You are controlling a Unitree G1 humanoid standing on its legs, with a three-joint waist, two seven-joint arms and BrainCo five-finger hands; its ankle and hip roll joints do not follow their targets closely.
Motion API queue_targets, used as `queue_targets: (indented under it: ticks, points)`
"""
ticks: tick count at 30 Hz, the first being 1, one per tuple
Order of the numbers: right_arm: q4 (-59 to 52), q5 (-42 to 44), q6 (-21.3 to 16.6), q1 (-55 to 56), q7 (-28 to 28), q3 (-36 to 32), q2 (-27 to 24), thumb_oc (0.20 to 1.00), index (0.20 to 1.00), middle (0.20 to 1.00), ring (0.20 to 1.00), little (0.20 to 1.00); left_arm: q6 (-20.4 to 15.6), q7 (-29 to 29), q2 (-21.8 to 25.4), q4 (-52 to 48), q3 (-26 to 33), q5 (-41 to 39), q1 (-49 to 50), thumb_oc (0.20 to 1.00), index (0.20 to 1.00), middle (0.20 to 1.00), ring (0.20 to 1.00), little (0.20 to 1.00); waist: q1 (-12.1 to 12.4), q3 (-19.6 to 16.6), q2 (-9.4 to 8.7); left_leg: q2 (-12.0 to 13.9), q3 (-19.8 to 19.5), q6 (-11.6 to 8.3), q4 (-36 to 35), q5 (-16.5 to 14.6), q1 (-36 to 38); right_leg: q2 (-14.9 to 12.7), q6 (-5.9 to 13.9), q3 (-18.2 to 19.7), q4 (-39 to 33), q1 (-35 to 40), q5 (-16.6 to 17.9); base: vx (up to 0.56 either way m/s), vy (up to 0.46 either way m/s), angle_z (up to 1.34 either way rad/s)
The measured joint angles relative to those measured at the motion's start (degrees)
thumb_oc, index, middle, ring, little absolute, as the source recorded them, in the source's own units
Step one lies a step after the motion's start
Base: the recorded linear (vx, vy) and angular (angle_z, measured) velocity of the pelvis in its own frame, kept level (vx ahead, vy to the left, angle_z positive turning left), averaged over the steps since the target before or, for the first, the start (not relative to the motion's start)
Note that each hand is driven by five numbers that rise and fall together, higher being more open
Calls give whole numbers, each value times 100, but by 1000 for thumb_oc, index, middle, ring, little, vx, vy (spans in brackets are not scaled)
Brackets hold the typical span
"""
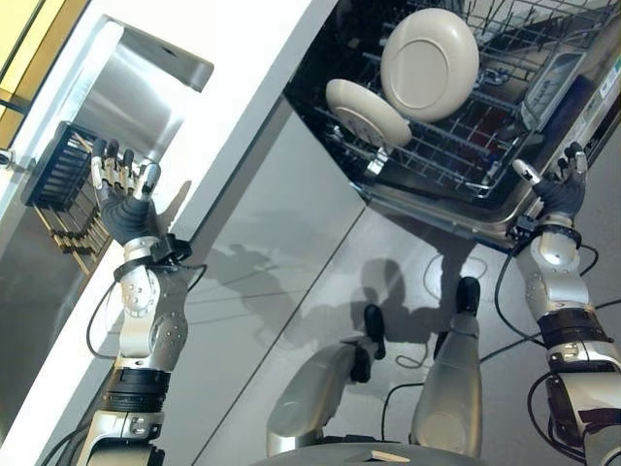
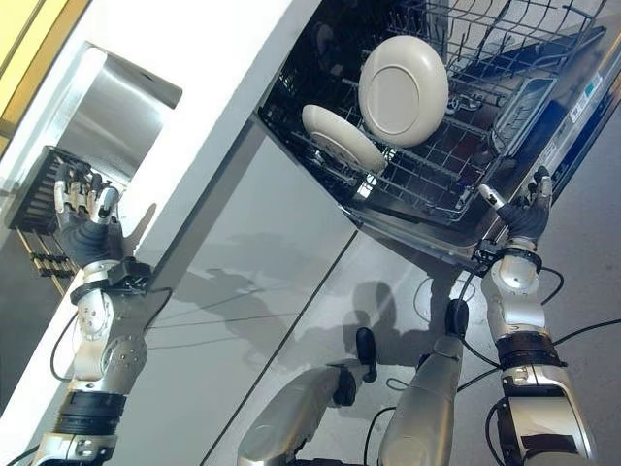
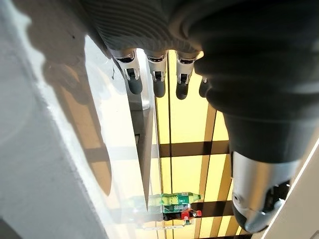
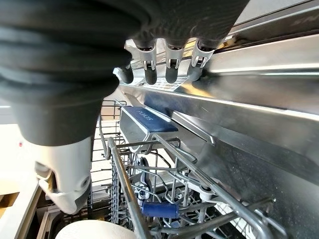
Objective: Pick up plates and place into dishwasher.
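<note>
Two cream plates stand in the open dishwasher's wire rack (image 1: 466, 146): a large round one (image 1: 429, 64) upright and a smaller one (image 1: 367, 112) leaning beside it. My right hand (image 1: 558, 189) is raised at the outer edge of the lowered dishwasher door (image 1: 456, 218), fingers straight and holding nothing. In the right wrist view its fingers (image 4: 172, 69) point at the steel door edge, with a plate's rim (image 4: 94, 230) showing low in the rack. My left hand (image 1: 121, 199) is up over the steel sink (image 1: 136, 107), open and empty, fingers (image 3: 154, 79) straight.
A dark slatted rack (image 1: 58, 165) with thin tan rods lies at the sink's side, just beyond my left hand. A white countertop (image 1: 252, 87) runs between sink and dishwasher. A blue-padded holder (image 4: 147, 119) sits in the rack. Green and red bottles (image 3: 179, 201) stand far off.
</note>
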Motion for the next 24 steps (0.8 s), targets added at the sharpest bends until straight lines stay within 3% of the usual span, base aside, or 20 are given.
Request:
queue_targets:
  ticks: [5,17,24]
  points:
    - [-11,-686,28,-69,-858,80,152,1000,1000,1000,1000,1000,-49,-3,-4,-110,-12,-4,16,1000,1000,1000,1000,1000,114,-1,1,4,-17,-6,14,24,-102,-3,-10,-31,36,-93,9,-10,60,4]
    - [-223,-1611,242,-93,-2073,220,302,1000,1000,1000,1000,1000,-199,-51,-29,-216,-16,-29,6,1000,1000,1000,1000,1000,281,-9,12,5,-81,-30,15,57,-290,-16,-22,-97,66,-251,16,-9,47,3]
    - [-481,-2455,829,-208,-2997,591,440,1000,1000,1000,1000,1000,-276,-87,-62,-235,-27,-41,37,1000,1000,1000,1000,1000,428,-14,20,4,-151,-35,5,64,-344,-29,-30,-162,66,-269,8,0,34,5]
